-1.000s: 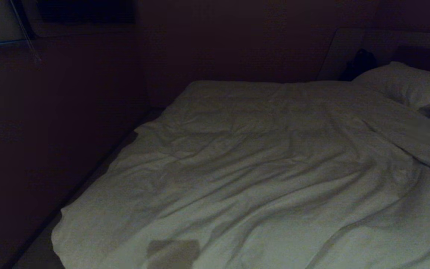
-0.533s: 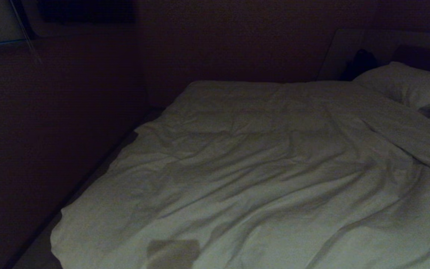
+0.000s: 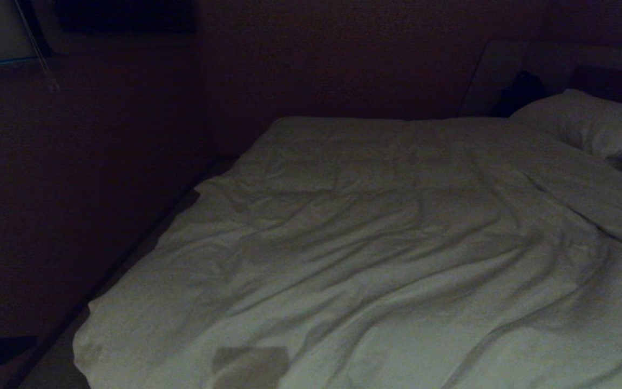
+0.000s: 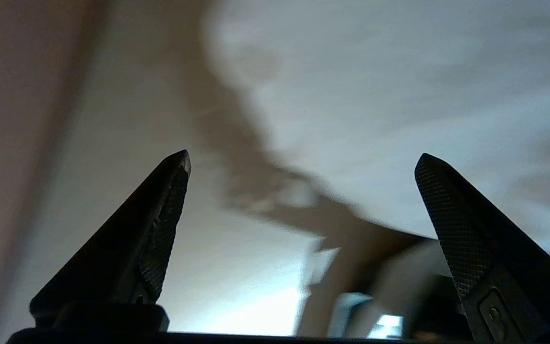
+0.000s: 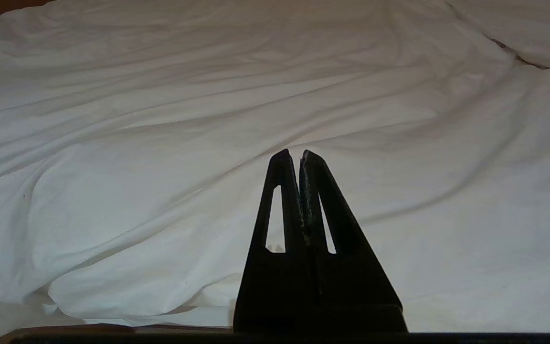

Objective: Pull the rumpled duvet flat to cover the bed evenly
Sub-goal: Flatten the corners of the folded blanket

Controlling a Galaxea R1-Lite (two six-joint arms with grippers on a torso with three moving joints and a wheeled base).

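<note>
1. Far left, head view: a dark wall point(image 3: 100, 162) stands beside the bed, with a strip of floor point(image 3: 57, 362) between the wall and the bed's left edge. A dim dark shape shows at the lower left corner; it is the left pincer.
2. Left pincer point(image 4: 303, 160): seen in the left wrist view and the head view. Its two black fingers point(image 4: 155, 224) are spread wide with nothing between them. Beyond them lie a blurred edge of white cloth and pale floor. The fingers touch neither.
3. Centre: the duvet point(image 3: 376, 254) lies over the bed point(image 3: 143, 237) from the near edge to the far side. It covers the mattress to the left edge, where its corner hangs near the floor strip. The surface is rumpled, with long creases running diagonally across the middle and near portion. A small darker patch shows on it near the lower edge of the head view.
4. Right pincer point(image 5: 300, 154): in the right wrist view its two black fingers are pressed together, pinching nothing. It is low at the near side of the bed, pointing across the duvet point(image 5: 208, 143), apart from the cloth.
5. Right: a folded band of the duvet runs diagonally toward the head end.
6. Far right: a white pillow point(image 3: 592, 121) lies at the head of the bed, against a dark headboard point(image 3: 608, 81).
</note>
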